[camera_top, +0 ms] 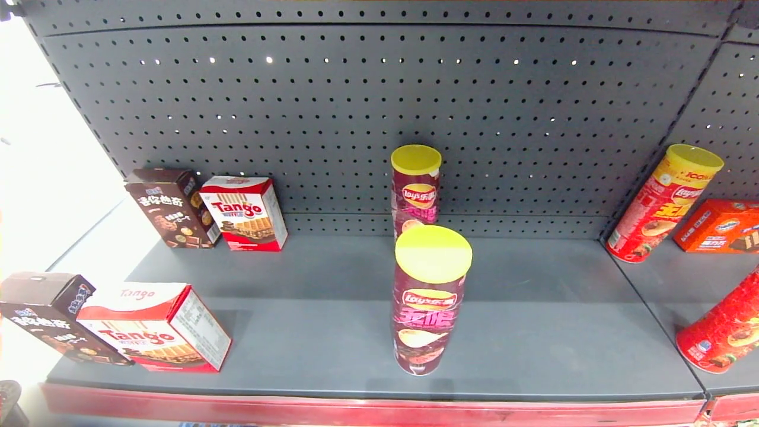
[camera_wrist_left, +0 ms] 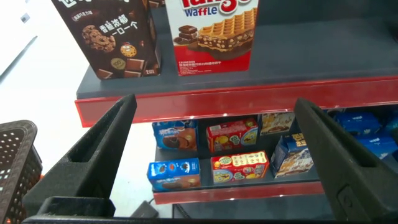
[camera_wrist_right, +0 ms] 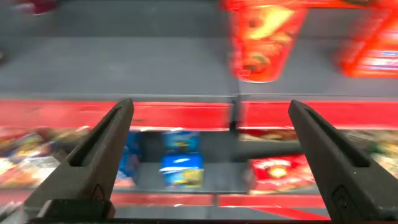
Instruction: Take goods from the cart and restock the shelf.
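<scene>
Two maroon chip cans with yellow lids stand on the grey shelf point(camera_top: 533, 320), one at the front point(camera_top: 426, 301) and one behind it point(camera_top: 415, 187). At the shelf's left are two brown cookie boxes point(camera_top: 172, 207) point(camera_top: 50, 317) and two red-and-white wafer boxes point(camera_top: 244, 212) point(camera_top: 155, 327). My left gripper point(camera_wrist_left: 211, 155) is open and holds nothing, below and in front of the shelf's left edge, facing a brown cookie box point(camera_wrist_left: 109, 37) and a wafer box point(camera_wrist_left: 214, 34). My right gripper point(camera_wrist_right: 208, 162) is open and holds nothing, in front of the shelf's red lip point(camera_wrist_right: 186, 113) near a red can point(camera_wrist_right: 264, 40).
Red chip cans point(camera_top: 664, 201) point(camera_top: 720, 329) and an orange box point(camera_top: 720, 225) stand on the neighbouring shelf section to the right. Lower shelves hold blue and red snack boxes point(camera_wrist_left: 239, 152) point(camera_wrist_right: 180, 158). A black basket's rim point(camera_wrist_left: 15, 162) is at the left.
</scene>
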### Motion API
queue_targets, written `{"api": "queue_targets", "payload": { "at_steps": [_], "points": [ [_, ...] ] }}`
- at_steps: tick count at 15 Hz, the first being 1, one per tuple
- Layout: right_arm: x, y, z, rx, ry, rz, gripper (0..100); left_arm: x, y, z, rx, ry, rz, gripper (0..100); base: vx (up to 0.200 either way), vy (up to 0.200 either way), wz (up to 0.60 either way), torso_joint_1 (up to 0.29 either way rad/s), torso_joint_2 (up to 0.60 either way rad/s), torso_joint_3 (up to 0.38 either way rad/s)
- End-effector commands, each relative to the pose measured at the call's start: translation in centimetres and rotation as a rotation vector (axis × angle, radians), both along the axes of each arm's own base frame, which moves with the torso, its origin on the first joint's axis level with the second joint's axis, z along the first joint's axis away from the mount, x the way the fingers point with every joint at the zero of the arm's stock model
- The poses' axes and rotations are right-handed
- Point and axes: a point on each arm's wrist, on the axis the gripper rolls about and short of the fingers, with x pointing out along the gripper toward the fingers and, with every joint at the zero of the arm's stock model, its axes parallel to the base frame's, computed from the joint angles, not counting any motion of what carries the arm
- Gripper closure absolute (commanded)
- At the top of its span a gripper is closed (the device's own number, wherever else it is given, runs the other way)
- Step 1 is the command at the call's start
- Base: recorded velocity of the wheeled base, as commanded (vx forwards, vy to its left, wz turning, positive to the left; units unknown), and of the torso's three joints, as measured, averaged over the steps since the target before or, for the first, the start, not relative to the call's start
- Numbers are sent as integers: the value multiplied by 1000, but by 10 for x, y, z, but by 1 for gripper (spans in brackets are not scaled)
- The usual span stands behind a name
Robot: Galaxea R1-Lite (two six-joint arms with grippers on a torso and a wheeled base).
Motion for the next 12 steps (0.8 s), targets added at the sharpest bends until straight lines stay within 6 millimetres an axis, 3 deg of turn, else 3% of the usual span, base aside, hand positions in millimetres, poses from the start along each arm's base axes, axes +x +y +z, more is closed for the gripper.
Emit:
{"api": "queue_targets", "payload": {
  "at_steps": [1,12],
  "points": [
    [0,0,-1,16,-3,-16,0,0,0,0,-1,1,1,0,0,0,0,0,0,0],
    [0,0,-1,-27,-1,-6,0,0,0,0,-13,2,11,0,-18,0,0,-1,1,0]
  ]
}}
